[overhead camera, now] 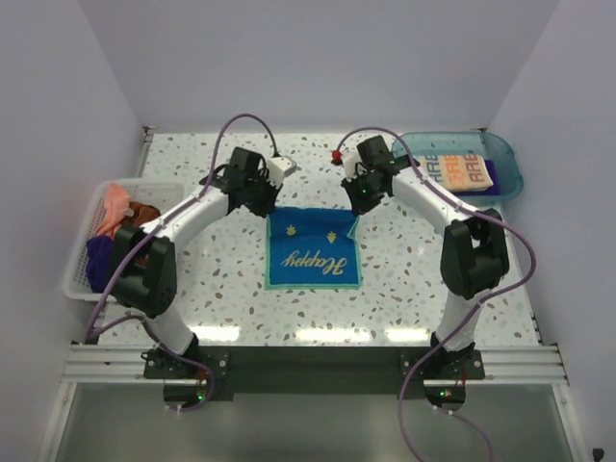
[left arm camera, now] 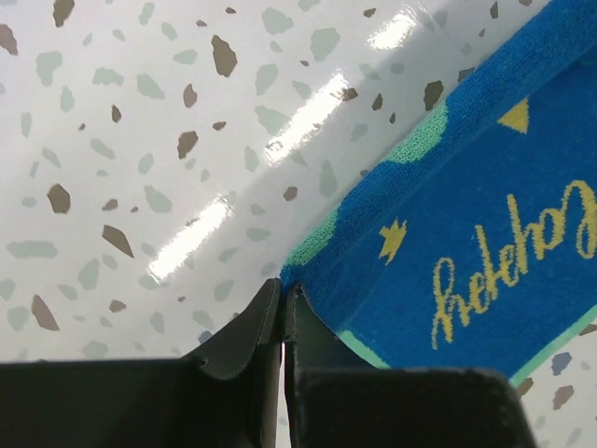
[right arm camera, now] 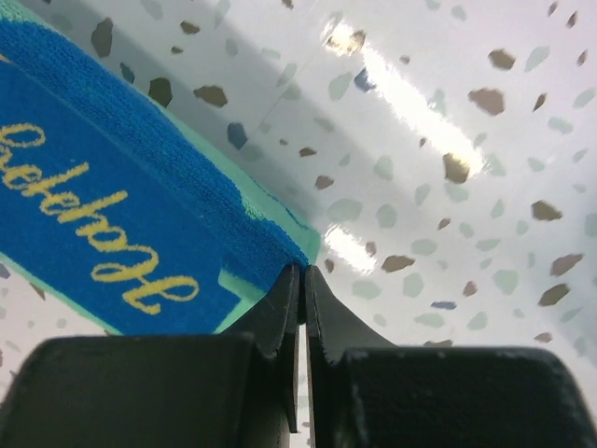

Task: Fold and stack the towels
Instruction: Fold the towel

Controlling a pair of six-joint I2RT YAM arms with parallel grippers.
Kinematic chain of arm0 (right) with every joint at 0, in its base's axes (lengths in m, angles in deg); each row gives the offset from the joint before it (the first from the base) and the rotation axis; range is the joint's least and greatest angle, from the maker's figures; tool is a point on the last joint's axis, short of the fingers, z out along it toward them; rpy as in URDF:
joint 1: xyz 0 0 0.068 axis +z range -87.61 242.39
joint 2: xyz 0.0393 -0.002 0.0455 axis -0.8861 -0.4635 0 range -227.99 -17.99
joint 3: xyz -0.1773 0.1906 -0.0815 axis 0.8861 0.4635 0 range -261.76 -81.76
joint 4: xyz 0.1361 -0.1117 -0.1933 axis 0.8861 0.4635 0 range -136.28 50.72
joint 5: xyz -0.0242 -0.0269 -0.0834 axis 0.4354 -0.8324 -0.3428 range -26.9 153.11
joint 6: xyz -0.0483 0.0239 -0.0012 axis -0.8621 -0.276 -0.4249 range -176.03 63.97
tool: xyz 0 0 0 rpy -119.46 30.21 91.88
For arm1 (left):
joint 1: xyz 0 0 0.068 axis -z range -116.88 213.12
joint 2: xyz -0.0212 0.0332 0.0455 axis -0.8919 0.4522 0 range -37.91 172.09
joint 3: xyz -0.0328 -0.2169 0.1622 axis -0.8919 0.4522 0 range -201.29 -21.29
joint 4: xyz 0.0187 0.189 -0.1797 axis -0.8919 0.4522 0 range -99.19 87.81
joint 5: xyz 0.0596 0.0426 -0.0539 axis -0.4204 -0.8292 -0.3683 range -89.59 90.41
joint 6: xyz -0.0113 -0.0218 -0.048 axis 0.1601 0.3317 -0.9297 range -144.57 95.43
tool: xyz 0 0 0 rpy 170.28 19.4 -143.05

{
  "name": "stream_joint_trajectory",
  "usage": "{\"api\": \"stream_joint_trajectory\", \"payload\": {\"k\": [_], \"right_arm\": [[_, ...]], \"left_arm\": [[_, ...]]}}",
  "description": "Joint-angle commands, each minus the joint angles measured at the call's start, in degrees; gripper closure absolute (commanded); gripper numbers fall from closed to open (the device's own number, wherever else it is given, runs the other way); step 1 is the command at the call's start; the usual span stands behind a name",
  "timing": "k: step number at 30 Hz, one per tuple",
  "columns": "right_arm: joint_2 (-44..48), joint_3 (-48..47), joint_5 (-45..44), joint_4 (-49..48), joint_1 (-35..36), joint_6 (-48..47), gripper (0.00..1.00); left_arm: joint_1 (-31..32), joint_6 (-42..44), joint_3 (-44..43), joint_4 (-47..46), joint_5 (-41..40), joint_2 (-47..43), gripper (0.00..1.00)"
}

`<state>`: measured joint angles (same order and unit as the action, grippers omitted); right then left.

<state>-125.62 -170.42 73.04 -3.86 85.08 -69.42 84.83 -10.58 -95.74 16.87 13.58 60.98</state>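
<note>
A blue towel (overhead camera: 313, 250) with a green border and yellow "Happy" script lies in the middle of the table with its far edge held up. My left gripper (overhead camera: 265, 204) is raised above the table at its far left corner, and in the left wrist view the jaws (left arm camera: 283, 289) are shut, pinching that corner of the towel (left arm camera: 485, 233). My right gripper (overhead camera: 364, 200) is at the far right corner. There too the jaws (right arm camera: 304, 271) are shut on the edge of the towel (right arm camera: 93, 187). A folded white towel with coloured letters (overhead camera: 460, 171) rests on a purple one in the blue tray (overhead camera: 508, 159).
A white basket (overhead camera: 79, 252) at the left edge holds pink (overhead camera: 114, 204), brown (overhead camera: 144, 212) and purple (overhead camera: 99, 258) towels. The terrazzo table (overhead camera: 221, 279) is boxed in by white walls at the left, back and right.
</note>
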Motion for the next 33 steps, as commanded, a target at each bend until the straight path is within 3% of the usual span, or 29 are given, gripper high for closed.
{"api": "stream_joint_trajectory", "payload": {"k": [1,5,10,15,23,33], "right_arm": [[5.2,5.5,-4.4,-0.3,0.2,6.0,1.0],[9.3,10.9,-8.3,-2.1,0.9,8.9,1.0],[10.5,12.2,-13.5,-3.7,3.5,5.2,1.0],[13.4,13.0,-14.4,-6.7,4.9,2.9,1.0],[14.8,14.7,-23.1,-18.0,5.4,-12.3,1.0],[16.7,21.0,-20.8,-27.6,5.5,-20.6,1.0]], "left_arm": [[1.0,-5.9,6.8,-2.4,-3.0,-5.5,1.0],[3.2,-10.2,13.1,-2.1,-5.4,-11.1,1.0],[5.7,-12.1,17.1,-2.2,-8.1,-13.9,1.0],[6.4,-12.5,15.8,0.1,-12.8,-15.1,1.0],[6.2,-12.2,9.9,-1.9,-24.4,-10.9,1.0],[5.3,-10.6,11.4,-7.2,-22.4,-12.0,1.0]]}}
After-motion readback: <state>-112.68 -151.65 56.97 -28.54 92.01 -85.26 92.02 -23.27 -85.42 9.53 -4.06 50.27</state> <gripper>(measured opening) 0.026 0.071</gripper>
